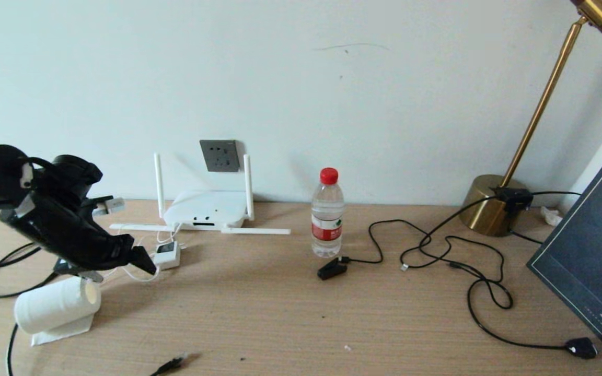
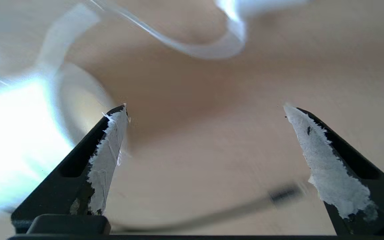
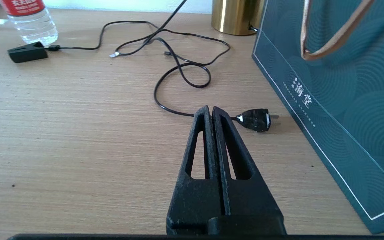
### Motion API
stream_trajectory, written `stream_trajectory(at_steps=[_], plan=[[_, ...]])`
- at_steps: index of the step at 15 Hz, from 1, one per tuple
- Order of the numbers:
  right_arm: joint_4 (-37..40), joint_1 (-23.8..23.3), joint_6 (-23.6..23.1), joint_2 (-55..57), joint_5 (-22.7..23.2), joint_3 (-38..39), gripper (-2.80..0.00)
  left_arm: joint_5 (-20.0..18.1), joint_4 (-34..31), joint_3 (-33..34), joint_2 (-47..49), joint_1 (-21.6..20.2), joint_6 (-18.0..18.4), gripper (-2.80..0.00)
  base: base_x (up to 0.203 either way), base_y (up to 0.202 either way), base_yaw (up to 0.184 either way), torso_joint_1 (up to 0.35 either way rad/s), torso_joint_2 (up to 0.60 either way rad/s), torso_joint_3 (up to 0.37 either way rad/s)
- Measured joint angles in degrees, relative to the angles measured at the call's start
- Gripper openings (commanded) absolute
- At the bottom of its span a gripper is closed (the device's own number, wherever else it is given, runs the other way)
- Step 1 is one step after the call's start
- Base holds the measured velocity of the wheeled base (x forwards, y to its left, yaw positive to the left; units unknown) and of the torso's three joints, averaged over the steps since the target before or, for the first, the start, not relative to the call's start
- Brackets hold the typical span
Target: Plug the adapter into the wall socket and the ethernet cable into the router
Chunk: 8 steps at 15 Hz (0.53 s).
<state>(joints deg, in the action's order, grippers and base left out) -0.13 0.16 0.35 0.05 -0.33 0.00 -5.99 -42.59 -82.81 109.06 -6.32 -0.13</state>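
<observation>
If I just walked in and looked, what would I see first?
Probably the big black left gripper, fingers spread wide, reaching down toward the little white adapter at the desk's left. Behind it the white router sits under the grey wall socket. A water bottle with a red cap stands mid-desk.

I am working in a home room: wooden worktop [image 1: 290, 313], brass lamp [image 1: 494, 209], router [image 1: 204, 209], gift bag [image 1: 593, 250] surrounding me.
</observation>
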Motion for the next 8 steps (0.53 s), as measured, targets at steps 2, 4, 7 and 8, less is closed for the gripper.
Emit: stream_trajectory(at_steps=[2, 4, 7, 8], plan=[[-0.02, 0.00, -0.02, 0.00, 0.00, 0.00, -2.80, -4.76, -3.48, 0.26, -1.33, 1.98, -0.63, 0.00, 0.000, 0.000, 0.000, 0.000, 0.00, 0.000], [-0.02, 0.00, -0.02, 0.00, 0.00, 0.00, -2.80, -8.28, -4.34, 0.34, -1.62, 4.48, -3.15, 0.00, 0.000, 0.000, 0.000, 0.000, 0.00, 0.000], [-0.02, 0.00, 0.00, 0.00, 0.00, 0.00, -2.80, -10.01, -2.96, 0.34, -0.21, 7.00, -4.52, 0.00, 0.000, 0.000, 0.000, 0.000, 0.00, 0.000], [-0.01, 0.00, 0.00, 0.00, -0.02, 0.00, -2.80, -10.12, -2.05, 0.30, 0.44, 7.51, -4.66, 0.00, 0.000, 0.000, 0.000, 0.000, 0.00, 0.000]])
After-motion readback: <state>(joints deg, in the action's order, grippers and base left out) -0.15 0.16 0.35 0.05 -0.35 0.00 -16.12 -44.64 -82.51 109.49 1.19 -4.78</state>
